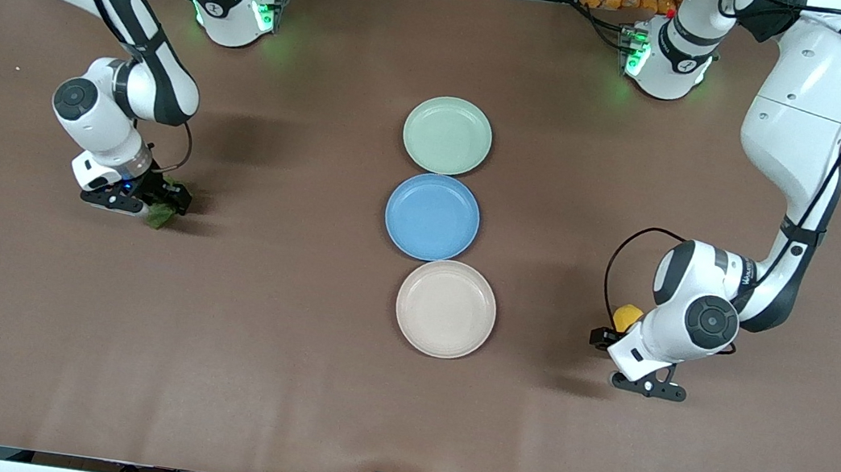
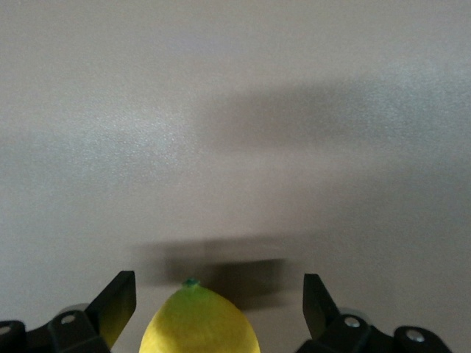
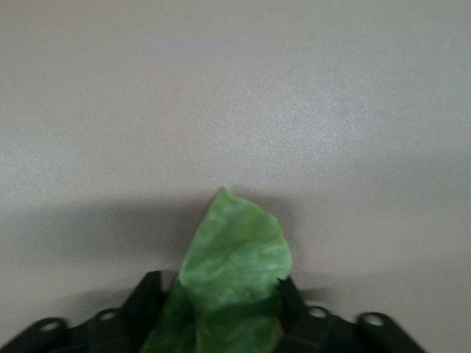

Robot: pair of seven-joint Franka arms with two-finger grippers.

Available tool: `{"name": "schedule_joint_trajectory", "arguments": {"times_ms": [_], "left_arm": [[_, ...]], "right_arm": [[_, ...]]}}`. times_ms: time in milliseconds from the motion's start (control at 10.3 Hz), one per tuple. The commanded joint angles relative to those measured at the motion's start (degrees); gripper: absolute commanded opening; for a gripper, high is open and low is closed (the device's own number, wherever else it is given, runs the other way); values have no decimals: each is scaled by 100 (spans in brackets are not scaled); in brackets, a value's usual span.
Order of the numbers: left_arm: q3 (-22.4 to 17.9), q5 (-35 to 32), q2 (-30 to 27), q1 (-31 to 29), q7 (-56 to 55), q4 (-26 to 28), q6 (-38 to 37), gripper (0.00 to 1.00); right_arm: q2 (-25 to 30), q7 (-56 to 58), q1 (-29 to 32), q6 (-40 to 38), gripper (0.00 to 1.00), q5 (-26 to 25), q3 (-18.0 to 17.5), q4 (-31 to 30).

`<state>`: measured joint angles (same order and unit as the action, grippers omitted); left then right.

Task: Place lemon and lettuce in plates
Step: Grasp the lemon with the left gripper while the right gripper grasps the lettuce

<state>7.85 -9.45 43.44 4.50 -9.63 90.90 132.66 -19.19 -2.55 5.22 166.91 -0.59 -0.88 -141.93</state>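
Observation:
The lemon (image 1: 627, 318) lies on the table toward the left arm's end, level with the beige plate (image 1: 446, 308). My left gripper (image 1: 613, 332) is down at it. In the left wrist view the lemon (image 2: 199, 327) sits between the fingers of the open left gripper (image 2: 218, 305), with a gap on each side. My right gripper (image 1: 155, 204) is low at the table toward the right arm's end, closing on the green lettuce (image 1: 161, 216). In the right wrist view the leaf (image 3: 232, 272) fills the right gripper (image 3: 221, 298). The mint green plate (image 1: 447, 135) is empty, as is the beige one.
A blue plate (image 1: 432, 216) lies between the mint and beige plates in a row down the table's middle. The brown table (image 1: 252, 344) spreads wide around both grippers.

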Motion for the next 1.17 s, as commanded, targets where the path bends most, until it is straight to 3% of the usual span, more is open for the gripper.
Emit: {"name": "schedule_joint_trajectory", "arguments": {"times_ms": [0, 389, 486, 680, 777, 874, 1069], "left_arm": [[6, -136, -354, 24, -135, 384, -91, 100], [15, -136, -556, -11, -206, 630, -197, 100], [15, -136, -556, -20, -197, 648, -197, 100], [15, -136, -539, -2, -206, 648, -197, 100], [6, -136, -530, 24, -197, 631, -197, 89], [6, -136, -521, 50, -197, 613, -188, 64], [15, -136, -556, 42, -197, 604, -197, 0]], "right_arm": [[353, 123, 93, -718, 0, 24, -62, 25], [477, -200, -291, -1080, 0, 94, -79, 104], [478, -297, -450, -1369, 0, 94, -201, 217], [582, -673, -504, -1661, 0, 94, -832, 368], [609, -998, -504, -1662, 0, 94, -1175, 377], [610, -1315, -530, -1662, 0, 94, -1439, 420], [645, -1982, -741, -1662, 0, 94, -1966, 429]]}}
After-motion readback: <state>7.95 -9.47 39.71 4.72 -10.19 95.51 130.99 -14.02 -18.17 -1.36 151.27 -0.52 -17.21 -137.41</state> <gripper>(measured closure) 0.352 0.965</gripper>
